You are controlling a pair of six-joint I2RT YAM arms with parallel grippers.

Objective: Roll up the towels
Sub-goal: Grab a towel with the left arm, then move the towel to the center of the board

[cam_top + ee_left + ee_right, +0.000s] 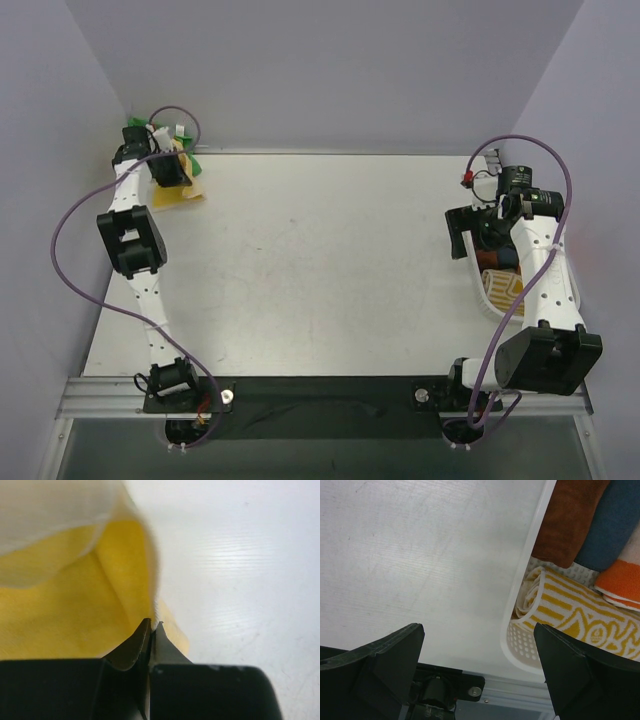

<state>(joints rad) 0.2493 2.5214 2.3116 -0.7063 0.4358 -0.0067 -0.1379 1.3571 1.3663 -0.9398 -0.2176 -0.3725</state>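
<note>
Far across the worktop (pixel 320 260) from the basket (pixel 517 645), the left claw (pixel 150 625) is pinched shut on a thin edge of the yellow towel (pixel 60 605), with the green towel (pixel 196 160) bunched there too. Beside the basket, the right claw (pixel 480 655) hangs wide and empty. So slight a pinch could slip, dragging the cloth crooked.

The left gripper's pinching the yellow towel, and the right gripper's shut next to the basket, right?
No: the right gripper is open, jaws wide apart in the right wrist view, beside the basket. The left gripper pinches the yellow towel.
</note>
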